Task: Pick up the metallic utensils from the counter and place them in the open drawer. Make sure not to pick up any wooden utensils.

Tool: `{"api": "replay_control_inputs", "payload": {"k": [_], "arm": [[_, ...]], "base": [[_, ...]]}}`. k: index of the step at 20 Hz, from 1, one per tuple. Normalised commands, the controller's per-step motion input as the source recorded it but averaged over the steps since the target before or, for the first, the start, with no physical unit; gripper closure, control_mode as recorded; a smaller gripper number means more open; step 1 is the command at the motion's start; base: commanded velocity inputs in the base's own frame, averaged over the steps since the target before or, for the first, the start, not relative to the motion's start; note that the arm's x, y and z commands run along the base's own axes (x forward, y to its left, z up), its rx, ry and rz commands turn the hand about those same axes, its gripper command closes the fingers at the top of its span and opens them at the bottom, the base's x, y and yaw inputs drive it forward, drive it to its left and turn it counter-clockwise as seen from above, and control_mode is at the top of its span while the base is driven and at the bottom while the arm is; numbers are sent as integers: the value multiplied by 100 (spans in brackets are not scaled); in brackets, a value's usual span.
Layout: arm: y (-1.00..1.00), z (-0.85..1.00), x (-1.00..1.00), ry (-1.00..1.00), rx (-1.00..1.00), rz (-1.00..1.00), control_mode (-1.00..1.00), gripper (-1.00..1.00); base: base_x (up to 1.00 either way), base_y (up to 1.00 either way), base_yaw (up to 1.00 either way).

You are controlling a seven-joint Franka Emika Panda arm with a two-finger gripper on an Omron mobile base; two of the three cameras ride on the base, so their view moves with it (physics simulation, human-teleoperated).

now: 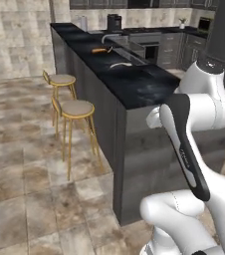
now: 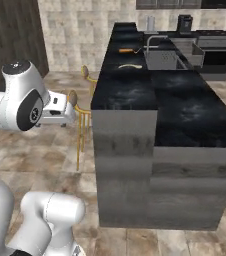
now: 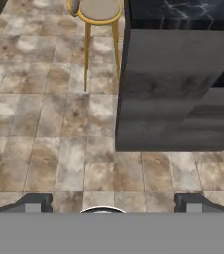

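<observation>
No readable text, labels, brand marks, numbers or signs anywhere in the scene. There's a faint light marking on the dark strip of the arm's forearm link in the left base view, and a small round emblem on the dark joint cap in the right base view, but both are too small and blurred to read. The counter and the far-wall appliances carry nothing readable.
</observation>
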Motion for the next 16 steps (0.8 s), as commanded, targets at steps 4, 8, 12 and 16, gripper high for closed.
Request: {"api": "replay_control_inputs", "payload": {"k": [4,8,12,16], "arm": [[0,0,0,0,0,0,100,-100],[0,0,0,0,0,0,100,-100],[0,0,0,0,0,0,100,-100],[0,0,0,0,0,0,100,-100]], "base": [[13,100,-28],[16,100,-45],[22,100,-56],[20,100,-56]]}}
